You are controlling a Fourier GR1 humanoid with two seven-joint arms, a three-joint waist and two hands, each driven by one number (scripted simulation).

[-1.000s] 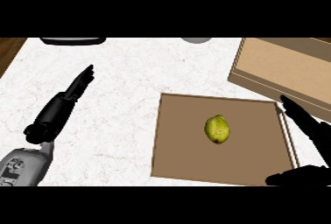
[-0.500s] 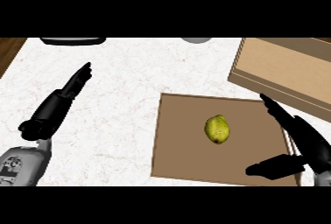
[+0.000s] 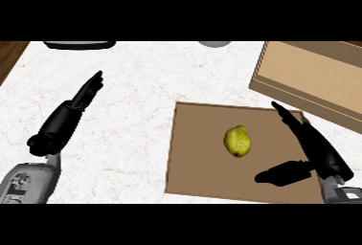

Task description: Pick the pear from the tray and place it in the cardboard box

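Moved: since the earlier frames the right hand (image 3: 311, 148) has come further in over the tray (image 3: 201, 158), from its right edge toward the pear (image 3: 237, 141); the left hand (image 3: 71, 112) has drifted slightly right, and the pear lies where it lay.
Right hand: over the right part of the tray, to the right of the pear and apart from it. Its fingers (image 3: 288, 116) run straight toward the tray's far right corner, and the thumb (image 3: 281, 173) sticks out to the left, below and to the right of the pear. It is spread wide and has hold of nothing.
Left hand: above the white speckled surface (image 3: 134, 86), well to the left of the tray. Its fingers are straight and close together, pointing up and to the right. It has hold of nothing and touches none of the task's things.
Pear: yellow-green, lying on the brown tray a little right of its middle, long axis running roughly up and down the view. Nothing touches it.
Tray: flat, brown, square, on the surface at the centre right of the view.
Cardboard box (image 3: 318, 76): at the upper right, just beyond the tray's far right corner, cut off by the view's right edge.
Far edge: a dark object (image 3: 79, 44) at the upper left and a small grey round object (image 3: 213, 43) near the top middle, both cut off by the view.
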